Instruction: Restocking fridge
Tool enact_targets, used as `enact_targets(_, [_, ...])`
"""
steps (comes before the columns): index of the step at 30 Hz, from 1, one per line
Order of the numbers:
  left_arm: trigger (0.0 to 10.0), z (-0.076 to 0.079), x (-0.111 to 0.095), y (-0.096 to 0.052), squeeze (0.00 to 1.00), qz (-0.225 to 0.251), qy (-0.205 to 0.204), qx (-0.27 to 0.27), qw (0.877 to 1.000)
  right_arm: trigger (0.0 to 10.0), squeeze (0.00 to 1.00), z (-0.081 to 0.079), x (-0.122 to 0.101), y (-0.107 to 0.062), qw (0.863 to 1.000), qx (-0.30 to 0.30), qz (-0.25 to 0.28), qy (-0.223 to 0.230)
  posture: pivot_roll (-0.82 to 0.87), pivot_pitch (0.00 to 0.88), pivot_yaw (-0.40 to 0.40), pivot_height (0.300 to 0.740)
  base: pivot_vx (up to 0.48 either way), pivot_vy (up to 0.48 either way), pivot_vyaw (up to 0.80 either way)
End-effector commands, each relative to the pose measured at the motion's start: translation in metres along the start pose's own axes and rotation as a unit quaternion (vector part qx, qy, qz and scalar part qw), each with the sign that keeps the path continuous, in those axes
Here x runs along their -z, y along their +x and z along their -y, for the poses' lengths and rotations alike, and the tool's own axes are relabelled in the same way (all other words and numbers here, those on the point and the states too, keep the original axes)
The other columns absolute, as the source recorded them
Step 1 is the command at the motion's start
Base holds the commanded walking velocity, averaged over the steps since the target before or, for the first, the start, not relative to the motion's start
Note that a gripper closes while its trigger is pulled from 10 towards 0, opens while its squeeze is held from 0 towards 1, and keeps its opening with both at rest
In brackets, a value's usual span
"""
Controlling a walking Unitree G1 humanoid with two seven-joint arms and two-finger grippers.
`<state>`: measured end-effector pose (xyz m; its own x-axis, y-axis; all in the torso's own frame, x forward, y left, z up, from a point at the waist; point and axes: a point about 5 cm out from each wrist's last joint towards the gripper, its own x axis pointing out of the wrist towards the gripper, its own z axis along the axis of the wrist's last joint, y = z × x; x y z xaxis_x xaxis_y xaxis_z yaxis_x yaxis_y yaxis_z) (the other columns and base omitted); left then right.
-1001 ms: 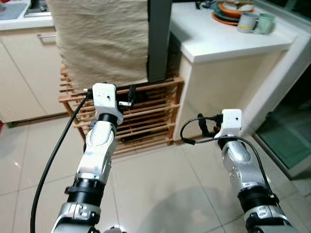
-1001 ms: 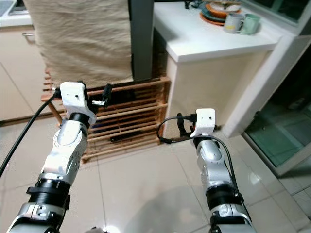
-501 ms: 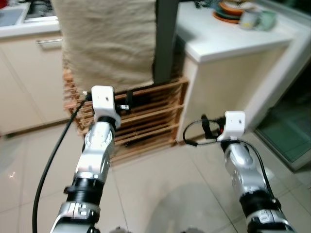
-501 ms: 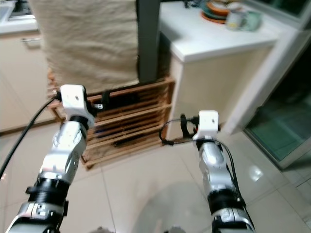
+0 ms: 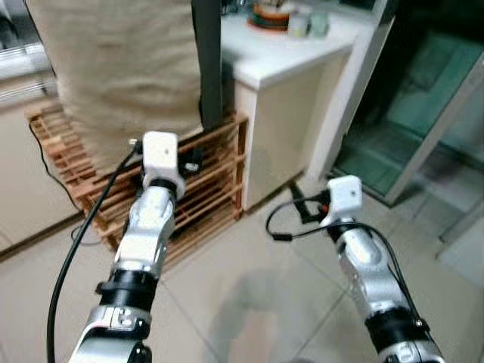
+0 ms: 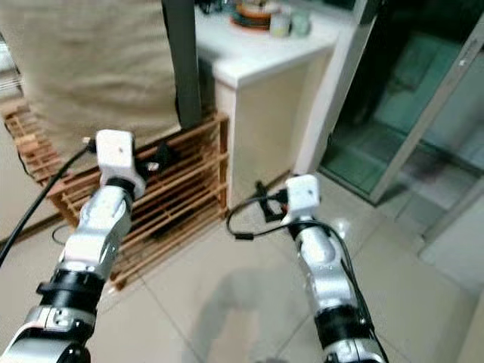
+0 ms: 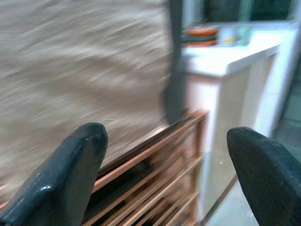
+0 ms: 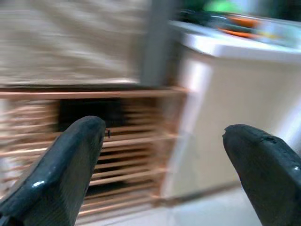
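Both arms are held out in front of me over the tiled floor, holding nothing. My left gripper (image 5: 193,160) is open in front of a low wooden slatted rack (image 5: 215,170); in the left wrist view its fingers (image 7: 70,174) stand wide apart. To the right and lower, my right gripper (image 5: 301,209) is open near the base of a white counter (image 5: 283,60); its wrist view shows the same spread fingers (image 8: 66,165). I cannot make out a fridge or any goods. Both wrist views are blurred.
A beige cloth (image 5: 121,68) hangs over the rack beside a dark grey upright panel (image 5: 206,60). Plates and mugs (image 5: 291,17) sit on the counter. A glass sliding door (image 5: 408,121) with a dark room behind it is at the right. A black cable (image 5: 76,249) trails from my left arm.
The whole picture has shifted left, so the camera has turned to the right; the glass door now takes up more of the right side. Both arms keep the same pose.
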<state>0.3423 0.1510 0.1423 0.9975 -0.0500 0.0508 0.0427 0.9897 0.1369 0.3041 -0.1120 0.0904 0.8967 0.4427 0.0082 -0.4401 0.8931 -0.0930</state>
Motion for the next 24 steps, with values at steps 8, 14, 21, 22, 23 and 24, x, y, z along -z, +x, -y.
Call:
enact_targets(8, [10.0, 0.001, 0.005, -0.002, 0.00, -0.007, -0.053, -0.012, 0.999, 10.0, 0.00, 0.016, -0.018, -0.009, 1.000, -0.011, 0.020, 0.005, -0.12, 0.000, -0.033, 0.740, 0.068, 0.098, 0.00])
enact_targets(14, [10.0, -0.003, 0.008, 0.000, 0.00, -0.016, -0.045, -0.018, 0.999, 10.0, 0.00, 0.035, -0.019, -0.016, 0.996, 0.053, 0.035, 0.064, -0.13, 0.000, -0.025, 0.740, 0.041, 0.449, 0.00])
enact_targets(21, [10.0, -0.005, 0.006, 0.002, 0.00, -0.008, -0.046, -0.016, 0.999, 10.0, 0.00, 0.045, -0.012, -0.019, 0.990, 0.103, 0.028, 0.090, -0.12, 0.000, -0.016, 0.740, 0.000, 0.471, 0.00])
enact_targets(22, [10.0, -0.005, 0.006, 0.001, 0.00, -0.010, -0.049, -0.015, 0.999, 10.0, 0.00, 0.046, -0.010, -0.019, 0.989, 0.110, 0.024, 0.092, -0.12, 0.000, -0.016, 0.740, 0.000, 0.480, 0.00])
enact_targets(23, [10.0, -0.005, 0.007, 0.001, 0.00, -0.010, -0.053, -0.016, 0.998, 10.0, 0.00, 0.047, -0.008, -0.019, 0.989, 0.113, 0.020, 0.091, -0.12, 0.000, -0.018, 0.740, 0.000, 0.480, 0.00])
enact_targets(24, [10.0, -0.005, 0.007, 0.001, 0.00, -0.010, -0.053, -0.016, 0.998, 10.0, 0.00, 0.047, -0.008, -0.019, 0.989, 0.113, 0.020, 0.091, -0.12, 0.000, -0.018, 0.740, 0.000, 0.480, 0.00])
